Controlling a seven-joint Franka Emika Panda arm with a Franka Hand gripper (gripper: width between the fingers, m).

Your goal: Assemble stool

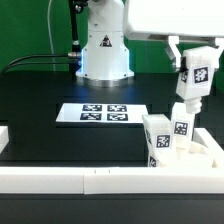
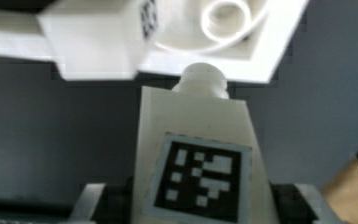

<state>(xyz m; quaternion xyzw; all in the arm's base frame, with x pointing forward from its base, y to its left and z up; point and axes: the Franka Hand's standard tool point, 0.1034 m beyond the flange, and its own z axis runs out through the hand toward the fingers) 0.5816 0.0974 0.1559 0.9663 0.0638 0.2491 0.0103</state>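
Exterior view: gripper (image 1: 189, 97) clamps tagged stool leg (image 1: 187, 112) upright, arm lowered over seat (image 1: 190, 148).

A black worktop (image 1: 40, 125) carries the marker board (image 1: 103, 113), a flat white sheet with four square tags, lying well behind the long white border rail (image 1: 70, 178) along the near edge.

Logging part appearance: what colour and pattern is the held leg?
White leg with a black-and-white square tag; clearest in the wrist view.
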